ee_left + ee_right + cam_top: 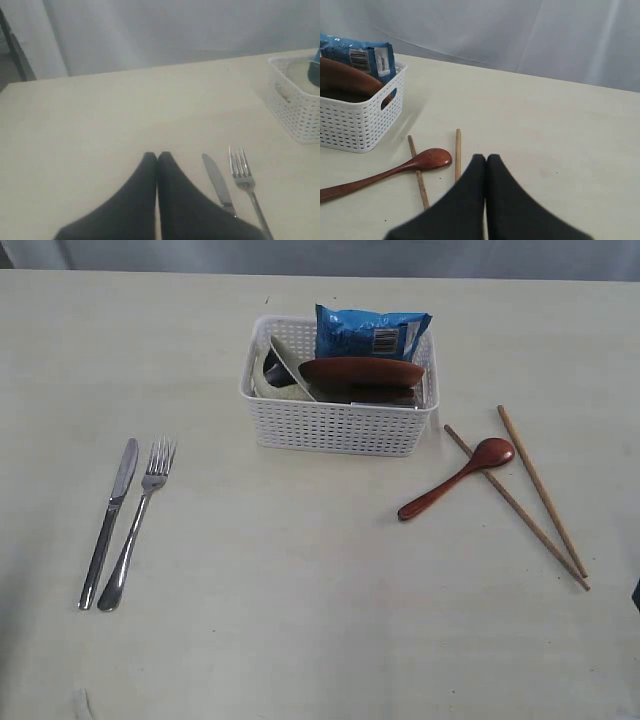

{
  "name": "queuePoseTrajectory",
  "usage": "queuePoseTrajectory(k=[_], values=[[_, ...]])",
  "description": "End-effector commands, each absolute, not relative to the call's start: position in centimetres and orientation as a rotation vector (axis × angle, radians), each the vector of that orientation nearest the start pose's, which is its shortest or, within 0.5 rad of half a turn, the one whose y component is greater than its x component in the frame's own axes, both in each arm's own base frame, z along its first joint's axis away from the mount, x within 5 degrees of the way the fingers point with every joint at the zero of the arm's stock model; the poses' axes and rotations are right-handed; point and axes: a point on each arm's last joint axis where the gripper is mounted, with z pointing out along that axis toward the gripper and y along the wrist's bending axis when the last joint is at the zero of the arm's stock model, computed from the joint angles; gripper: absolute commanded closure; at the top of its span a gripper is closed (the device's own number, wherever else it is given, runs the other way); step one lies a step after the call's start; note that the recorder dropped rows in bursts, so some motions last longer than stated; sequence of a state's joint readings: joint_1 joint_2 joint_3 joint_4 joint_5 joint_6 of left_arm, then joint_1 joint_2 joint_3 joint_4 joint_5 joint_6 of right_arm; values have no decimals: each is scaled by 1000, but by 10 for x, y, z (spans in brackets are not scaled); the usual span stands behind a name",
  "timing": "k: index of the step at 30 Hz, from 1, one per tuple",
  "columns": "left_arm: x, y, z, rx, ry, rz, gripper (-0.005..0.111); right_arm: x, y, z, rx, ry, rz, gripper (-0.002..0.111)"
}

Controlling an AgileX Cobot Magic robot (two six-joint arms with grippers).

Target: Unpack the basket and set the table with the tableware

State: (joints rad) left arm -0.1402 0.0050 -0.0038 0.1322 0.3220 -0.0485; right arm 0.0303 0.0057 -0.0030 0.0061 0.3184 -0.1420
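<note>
- At your fingertips, both pairs of black fingers are pressed together on nothing. The left gripper (157,156) sits near the steel knife (218,185) and steel fork (242,175). The right gripper (486,157) is just short of the two wooden chopsticks (458,150) and the reddish-brown wooden spoon (395,171).
- Knife and fork lie side by side, well off the left-arm side of the white perforated plastic basket (335,430). Near its other side, the spoon rests across one chopstick.
- Inside the basket stand the tilted cream bowl (285,365), reddish-brown round plate (362,373) and blue snack bag (370,332), packed tight.
- Watch this: pulling the plate could drag the bag out or tip the light basket on the pale cream table (300,590). A nudge to the crossed spoon could roll a chopstick.
</note>
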Motion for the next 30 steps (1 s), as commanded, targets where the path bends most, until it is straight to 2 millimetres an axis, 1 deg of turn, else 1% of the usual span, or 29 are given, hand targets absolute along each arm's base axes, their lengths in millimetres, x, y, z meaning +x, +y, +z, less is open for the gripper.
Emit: queuePoseTrajectory(k=[1,6,8,9,11,16,23,27,30], values=[[54,-3,184,179,1797,23,107,54,1,185,-150,1794,-85,109],[54,-4,184,122,1803,-40,107,54,1,185,-150,1794,-85,109],[54,-4,185,175,1787,-3,107,54,1,185,-150,1794,-85,109],[54,-4,186,228,1766,38,107,54,1,185,-150,1794,-85,109],[54,-5,187,241,1758,37,107,54,1,185,-150,1794,-85,109],[54,-8,186,170,1782,-66,107,54,1,185,-150,1794,-85,109],[54,-8,186,204,1776,-36,107,54,1,185,-150,1794,-85,109],[54,-8,185,139,1792,-89,107,54,1,185,-150,1794,-85,109],[54,-8,185,132,1795,-94,107,54,1,185,-150,1794,-85,109]])
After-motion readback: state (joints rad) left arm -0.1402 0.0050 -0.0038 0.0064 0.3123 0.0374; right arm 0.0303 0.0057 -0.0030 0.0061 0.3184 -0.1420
